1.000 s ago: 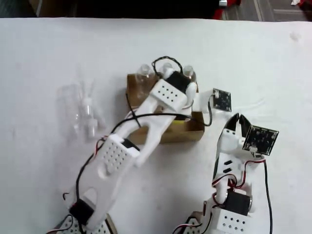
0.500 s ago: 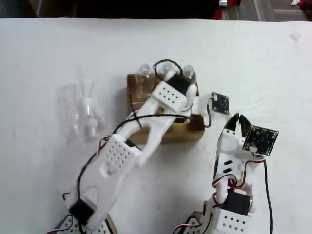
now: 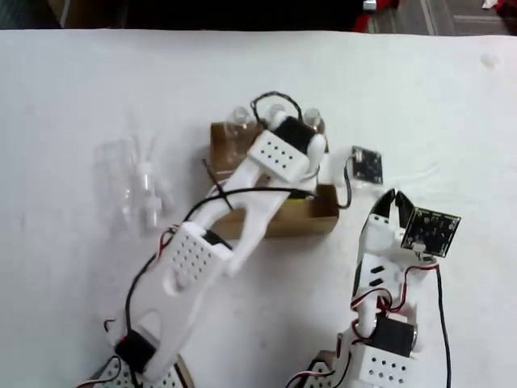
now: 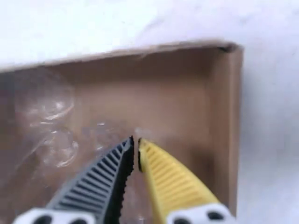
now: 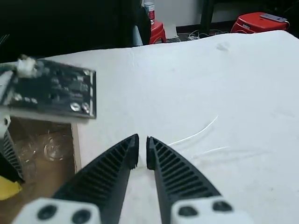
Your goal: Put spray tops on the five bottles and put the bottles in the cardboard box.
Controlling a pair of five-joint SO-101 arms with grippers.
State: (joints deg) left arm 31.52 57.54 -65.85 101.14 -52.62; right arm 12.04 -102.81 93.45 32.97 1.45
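Toward the left side of the white cloth-covered counter (image 3: pixel 452 105) lies a loose huddle of clear plastic bottles and white-tipped spray tops (image 3: pixel 136 184), well apart from the box. They are too faint to count, or to tell whether any top is already fitted. Near the middle of the counter sits the brown cardboard box (image 3: pixel 319 214). Three clear capped bottles (image 3: pixel 238 121) stand in a row along its far wall. The left arm stretches across the box from the near-left corner of the counter. Its black-and-yellow left claw (image 4: pixel 136 145) points down inside the box, just beside the bottles. The two halves are drawn together to a thin slit, and nothing can be made out between them. To the right of the box, toward the near edge, the black right claw (image 5: pixel 141 148) hangs above bare cloth, likewise pinched almost closed and empty. As far as this shows, the job looks a little over half done. Three bottles appear boxed, and the pieces on the left have yet to be topped, if they are not already, and carried over.
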